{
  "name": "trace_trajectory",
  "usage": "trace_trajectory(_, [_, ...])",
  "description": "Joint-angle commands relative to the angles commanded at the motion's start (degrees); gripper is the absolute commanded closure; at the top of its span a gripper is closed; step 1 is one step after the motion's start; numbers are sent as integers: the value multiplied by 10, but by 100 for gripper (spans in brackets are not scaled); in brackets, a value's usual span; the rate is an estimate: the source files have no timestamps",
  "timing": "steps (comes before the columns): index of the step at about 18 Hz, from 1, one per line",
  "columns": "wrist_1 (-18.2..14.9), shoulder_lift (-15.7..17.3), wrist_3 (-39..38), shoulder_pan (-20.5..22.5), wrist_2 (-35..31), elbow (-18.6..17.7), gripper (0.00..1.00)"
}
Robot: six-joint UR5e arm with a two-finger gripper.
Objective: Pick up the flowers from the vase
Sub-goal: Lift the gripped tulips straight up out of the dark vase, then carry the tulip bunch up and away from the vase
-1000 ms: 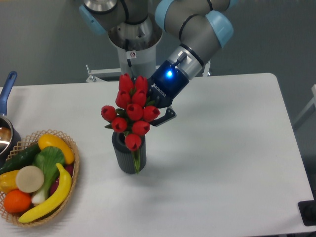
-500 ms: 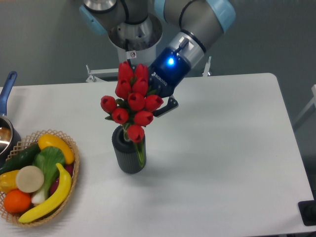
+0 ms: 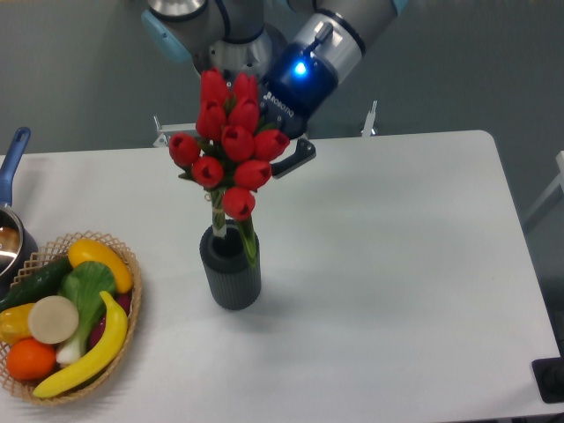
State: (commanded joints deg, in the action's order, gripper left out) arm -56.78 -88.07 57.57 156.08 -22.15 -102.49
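Note:
The flowers (image 3: 227, 141), a bunch of red tulip buds with green leaves, are held up in the air by my gripper (image 3: 271, 157), which is shut on them from behind; one dark finger (image 3: 295, 159) shows to their right. The thin green stems (image 3: 245, 236) hang down, and their lower ends still reach into the round mouth of the vase. The vase (image 3: 231, 270), small, dark grey and ribbed, stands upright on the white table (image 3: 397, 264), directly below the bunch.
A wicker basket (image 3: 66, 313) of fruit and vegetables sits at the front left. A metal pot with a blue handle (image 3: 12, 163) is at the left edge. The arm's base (image 3: 231, 35) stands behind the table.
My gripper has risen with the flowers. The buds stand clearly higher and the stems have slid most of the way out of the vase, which has not moved.

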Motion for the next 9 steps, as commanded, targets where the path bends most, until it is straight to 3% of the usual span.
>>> trace_trajectory(6, [0, -6, 7, 83, 0, 39, 52])
trace_trajectory(9, [1, -26, 19, 137, -1, 51, 52])
